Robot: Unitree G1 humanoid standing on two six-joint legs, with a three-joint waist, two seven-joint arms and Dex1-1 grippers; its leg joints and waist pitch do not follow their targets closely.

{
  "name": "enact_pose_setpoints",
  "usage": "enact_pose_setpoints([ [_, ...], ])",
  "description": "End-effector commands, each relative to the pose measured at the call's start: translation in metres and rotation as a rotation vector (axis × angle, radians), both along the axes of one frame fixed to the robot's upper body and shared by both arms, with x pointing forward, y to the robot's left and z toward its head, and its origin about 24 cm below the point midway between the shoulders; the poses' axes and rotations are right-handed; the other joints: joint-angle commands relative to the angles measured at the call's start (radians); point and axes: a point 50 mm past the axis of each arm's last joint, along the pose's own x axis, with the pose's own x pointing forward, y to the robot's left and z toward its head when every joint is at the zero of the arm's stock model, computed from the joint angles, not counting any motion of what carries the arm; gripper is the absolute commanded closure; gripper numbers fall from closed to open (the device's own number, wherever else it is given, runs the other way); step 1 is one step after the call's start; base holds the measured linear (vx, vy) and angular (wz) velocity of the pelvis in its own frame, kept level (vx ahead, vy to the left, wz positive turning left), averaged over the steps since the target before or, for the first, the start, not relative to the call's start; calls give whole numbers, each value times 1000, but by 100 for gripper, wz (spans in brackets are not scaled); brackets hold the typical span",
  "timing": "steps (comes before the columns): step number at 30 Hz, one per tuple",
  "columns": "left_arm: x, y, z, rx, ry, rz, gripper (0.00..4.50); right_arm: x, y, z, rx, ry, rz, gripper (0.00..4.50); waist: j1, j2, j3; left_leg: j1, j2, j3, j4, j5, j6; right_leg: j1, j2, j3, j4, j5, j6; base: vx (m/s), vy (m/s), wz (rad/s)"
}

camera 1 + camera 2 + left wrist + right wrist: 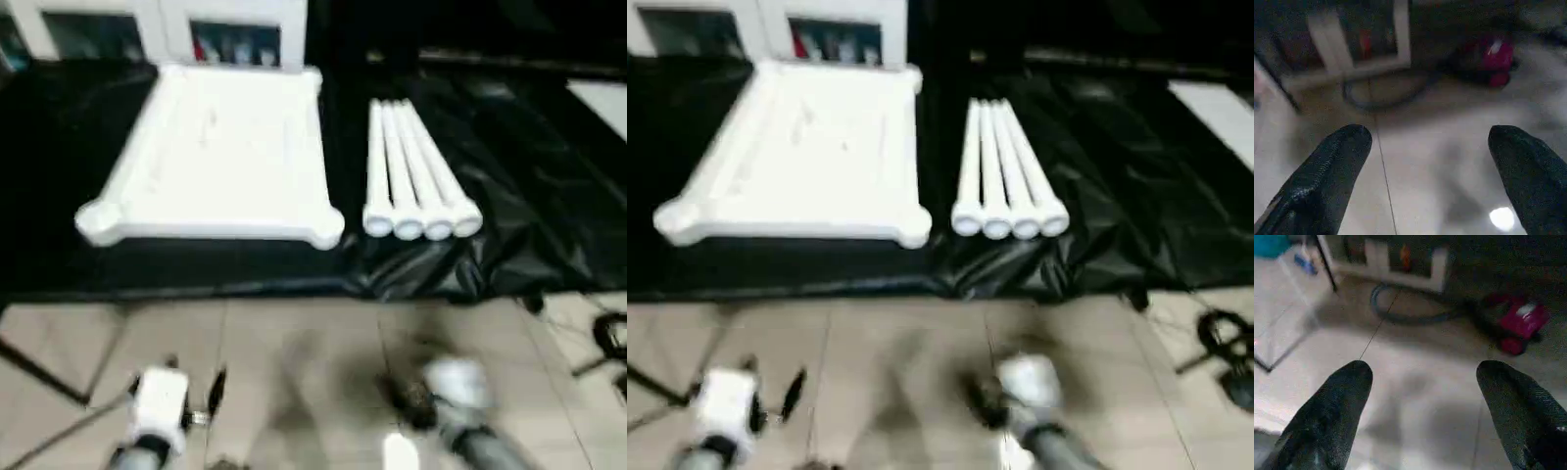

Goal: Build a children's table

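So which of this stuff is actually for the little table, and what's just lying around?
For the table:
- white tabletop, on the black sheet
- four white legs, side by side to its right

Just lying about:
- white cabinet behind
- red machine and its hose on the floor
- black cable on the tiles

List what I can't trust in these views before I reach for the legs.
- Tabletop: ribs and corner sockets smeared by blur in both eye views.
- Legs: four lie side by side on the black sheet; blur hides whether they touch.
- Cabinet: cut off by the top edge.
- Left gripper and right gripper: jaws wide apart over bare floor; wrist views show neither part.
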Motion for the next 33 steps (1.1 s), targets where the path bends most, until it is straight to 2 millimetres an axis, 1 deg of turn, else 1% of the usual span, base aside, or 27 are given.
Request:
enact_pose_setpoints([
  [1, 3, -7, 12, -10, -28, -40, 5, 4, 1, 16, 31, -44, 18, 69, -6, 15, -26, 26, 61, -27, -91, -183, 104, 2, -55, 47, -63, 235, -162, 0, 0, 0],
  [2, 2, -7, 20, -13, -41, -53, 5, 1, 1, 23, 34, -58, 38, 69, -8, 18, -19, 24, 59, -25, -96, -214, 77, 2, -56, 51, -69, 169, -160, 0, 0, 0],
  [3, 0, -3, 31, -14, -56, -60, 5, -3, -1, 33, 43, -75, 58, 69, -9, 21, -20, 25, 59, -26, -96, -220, 61, 4, -56, 53, -73, 138, -150, 0, 0, 0],
  [4, -1, 0, 38, -15, -65, -66, 5, -6, -2, 40, 49, -86, 72, 69, -10, 18, -21, 24, 58, -26, -95, -213, 58, 6, -54, 55, -74, 143, -144, 0, 0, 0],
  [5, -3, 4, 45, -17, -72, -61, 5, -9, -2, 46, 61, -92, 81, 69, -9, 24, -21, 24, 55, -28, -95, -200, 53, 6, -50, 57, -72, 164, -132, 0, 0, 0],
  [6, -4, 5, 46, -17, -73, -61, 5, -9, -2, 47, 63, -93, 82, 69, -12, 18, -19, 26, 51, -26, -95, -201, 49, 3, -46, 60, -73, 176, -124, 0, 0, 0],
  [8, -6, 12, 59, -19, -82, -51, 5, -14, -2, 59, 66, -102, 94, 69, -16, 17, -18, 28, 47, -24, -96, -221, 33, -1, -46, 65, -77, 137, -116, 0, 0, 0],
  [9, -6, 12, 59, -19, -82, -51, 5, -14, -2, 59, 66, -102, 94, 69, -15, 19, -16, 30, 48, -25, -99, -238, 19, -4, -46, 68, -79, 106, -116, 0, 0, 0],
  [10, -2, 20, 75, -37, -112, -34, 5, -13, -2, 72, 85, -128, 85, 69, -16, 22, -17, 31, 49, -24, -99, -249, 13, -5, -46, 69, -80, 90, -113, 0, 0, 0],
  [12, 4, 23, 88, -50, -139, -36, 5, -8, -3, 82, 101, -154, 77, 69, -16, 20, -18, 35, 46, -24, -99, -253, 0, -6, -43, 72, -79, 72, -113, 0, 0, 0],
  [13, 4, 23, 88, -50, -139, -36, 5, -8, -3, 82, 101, -154, 77, 69, -16, 23, -18, 36, 44, -24, -100, -252, -5, -8, -43, 73, -80, 62, -113, 0, 0, 0],
  [14, 20, 21, 108, -51, -202, -59, 5, 6, -2, 102, 128, -219, 55, 69, -16, 33, -21, 43, 43, -25, -101, -251, -21, -10, -42, 74, -76, 55, -118, 0, 0, 0],
  [15, 20, 21, 108, -51, -202, -59, 5, 6, -2, 102, 128, -219, 55, 69, -16, 30, -24, 46, 43, -25, -99, -244, -26, -11, -40, 74, -75, 62, -123, 0, 0, 0],
  [16, 27, 18, 116, -66, -226, -71, 5, 14, -3, 111, 126, -252, 42, 69, -16, 33, -27, 44, 44, -26, -97, -218, -34, -8, -40, 74, -71, 88, -126, 0, 0, 0],
  [18, 38, 12, 127, -94, -258, -77, 5, 27, -2, 125, 132, -289, 18, 69, -17, 36, -44, 46, 37, -25, -85, -122, -44, 0, -35, 71, -59, 208, -121, 0, 0, 0],
  [19, 47, 8, 132, -126, -279, -61, 5, 40, -3, 133, 107, -321, -28, 69, -16, 39, -46, 42, 31, -24, -78, -77, -44, 2, -33, 71, -55, 269, -115, 0, 0, 0],
  [20, 52, 7, 133, -137, -302, -36, 5, 48, -4, 137, 86, -345, -68, 69, -18, 37, -45, 43, 29, -22, -80, -78, -49, -1, -31, 71, -57, 268, -115, 0, 0, 0],
  [22, 60, 6, 135, -141, -319, -12, 5, 59, -5, 139, 70, -339, -112, 69, -19, 29, -55, 39, 23, -21, -72, -46, -57, 7, -32, 74, -52, 296, -108, 0, 0, 0],
  [24, 65, 6, 135, -143, -325, -1, 5, 65, -5, 139, 65, -328, -134, 69, -18, 30, -62, 38, 16, -21, -64, -12, -56, 8, -27, 78, -45, 332, -100, 0, 0, 0],
  [25, 81, 5, 139, -202, -339, 12, 5, 80, -6, 134, 121, -273, -204, 69, -15, 23, -65, 37, 15, -18, -60, 9, -53, 7, -25, 82, -41, 383, -85, 0, 0, 0],
  [26, 81, 5, 139, -202, -339, 12, 5, 80, -6, 134, 121, -273, -204, 69, -16, 26, -66, 40, 10, -17, -60, -9, -52, -1, -24, 83, -39, 372, -94, 0, 0, 0],
  [27, 99, 6, 142, -218, -362, 70, 5, 92, -7, 122, 69, -212, -270, 69, -15, 13, -68, 39, 13, -16, -60, -19, -50, 3, -26, 83, -40, 358, -97, 0, 0, 0],
  [29, 107, 7, 141, -233, -369, 116, 5, 96, -7, 117, 40, -188, -282, 69, -8, 22, -67, 42, 18, -14, -63, -54, -63, -2, -30, 83, -43, 271, -122, 0, 0, 0],
  [30, 114, 6, 138, -267, -361, 127, 5, 100, -7, 114, 31, -174, -291, 69, -7, 4, -66, 39, 20, -13, -65, -58, -61, 2, -31, 83, -45, 256, -120, 0, 0, 0],
  [31, 120, 4, 131, -253, -332, 101, 5, 106, -3, 112, 11, -168, -258, 69, -3, 9, -67, 38, 19, -13, -65, -57, -61, 2, -33, 84, -43, 246, -121, 0, 0, 0],
  [32, 124, 2, 126, -240, -312, 75, 5, 111, -1, 111, -4, -165, -235, 69, 1, 18, -70, 39, 20, -14, -65, -63, -59, 0, -36, 85, -45, 216, -117, 0, 0, 0],
  [33, 126, 0, 120, -215, -283, 80, 5, 116, -1, 113, -2, -172, -237, 69, 0, 29, -70, 39, 20, -16, -65, -57, -64, 0, -35, 84, -43, 226, -112, 0, 0, 0],
])
